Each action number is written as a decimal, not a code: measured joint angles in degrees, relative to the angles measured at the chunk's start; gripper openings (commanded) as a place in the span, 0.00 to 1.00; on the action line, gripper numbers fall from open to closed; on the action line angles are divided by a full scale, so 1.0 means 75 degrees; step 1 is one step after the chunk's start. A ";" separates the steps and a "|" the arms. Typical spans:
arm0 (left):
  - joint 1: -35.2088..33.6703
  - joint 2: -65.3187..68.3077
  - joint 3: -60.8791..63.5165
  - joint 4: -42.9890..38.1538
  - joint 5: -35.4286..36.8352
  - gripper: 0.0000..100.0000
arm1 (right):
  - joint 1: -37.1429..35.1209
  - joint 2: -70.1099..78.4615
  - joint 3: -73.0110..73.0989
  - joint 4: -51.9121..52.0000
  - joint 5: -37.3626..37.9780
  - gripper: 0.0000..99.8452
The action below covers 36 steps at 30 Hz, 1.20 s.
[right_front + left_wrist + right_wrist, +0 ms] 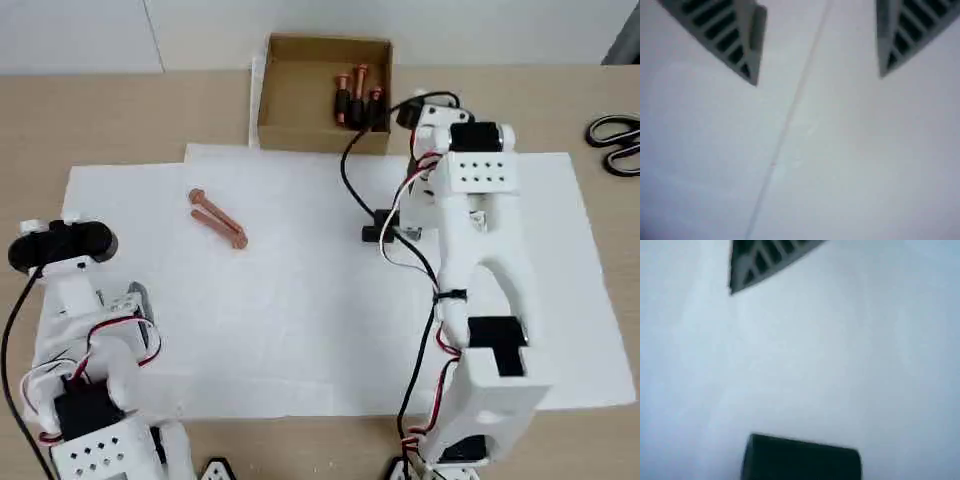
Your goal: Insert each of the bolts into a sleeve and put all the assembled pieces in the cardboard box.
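Observation:
Two copper bolts (pixel 217 218) lie side by side on the white paper (pixel 300 330), left of centre. The cardboard box (pixel 300 130) at the back holds three bolts pushed into black sleeves (pixel 358 97). My left gripper (pixel 817 75) stands open over bare paper at the near left, nothing between its fingers (pixel 747 47). My right gripper (pixel 432 118) sits close to the box's near right corner. In the right wrist view a black block (pixel 800 457) lies on the paper close below; I cannot tell if it is a sleeve.
My black right wrist camera and its wires hang over the paper just left of the right arm. Scissors (pixel 615 143) rest at the table's far right. A fold line (pixel 790 115) crosses the paper under the left gripper.

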 measured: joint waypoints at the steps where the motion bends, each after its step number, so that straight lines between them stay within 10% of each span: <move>1: 0.0000 0.0000 0.0000 0.0000 0.0000 0.15 | -0.0012 0.0000 0.0094 -0.0012 0.0211 0.25; 17: 0.0000 0.0000 0.0000 0.0000 0.0000 0.15 | -0.1313 0.0082 0.0141 -0.0164 0.5861 0.25; 36: 0.0000 0.0000 0.0000 0.0000 0.0000 0.15 | -0.1430 0.1747 0.0141 -0.1418 0.6634 0.25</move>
